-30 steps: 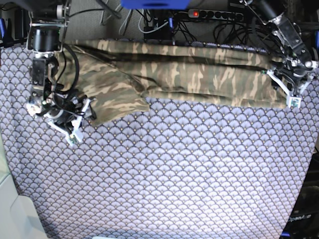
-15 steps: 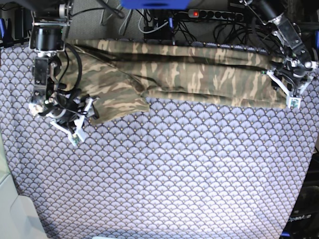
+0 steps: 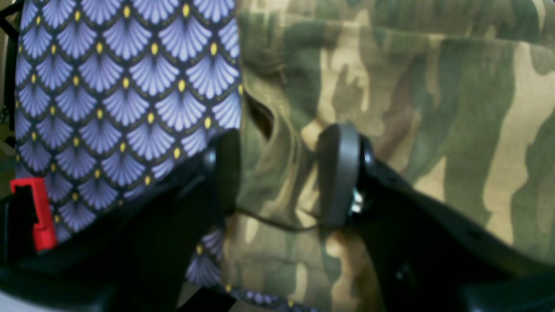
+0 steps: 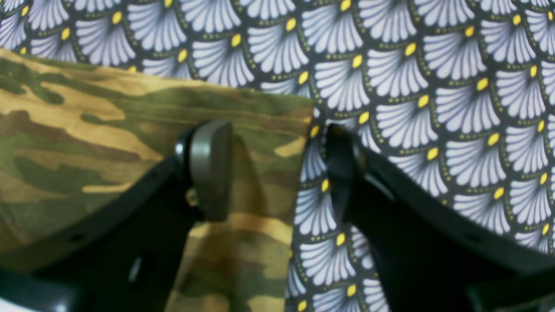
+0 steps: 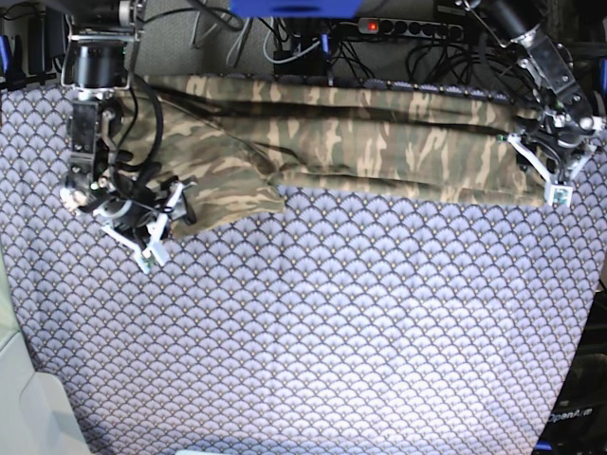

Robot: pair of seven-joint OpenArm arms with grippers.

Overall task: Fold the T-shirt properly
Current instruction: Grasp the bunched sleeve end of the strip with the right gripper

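Most of the table cloth (image 5: 313, 322) is left bare; the T-shirt (image 5: 360, 142) is laid as a long folded band along its far edge. At one end, the left gripper (image 3: 277, 175) is seen with jaws apart, straddling bunched fabric. At the other corner, the right gripper (image 4: 273, 173) is spread wide over the hem.

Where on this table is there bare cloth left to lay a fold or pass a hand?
The table cloth lies bare in front of the T-shirt, from its near hem to the near edge. Crowded: the far strip, with the right gripper and left gripper at the shirt's ends.
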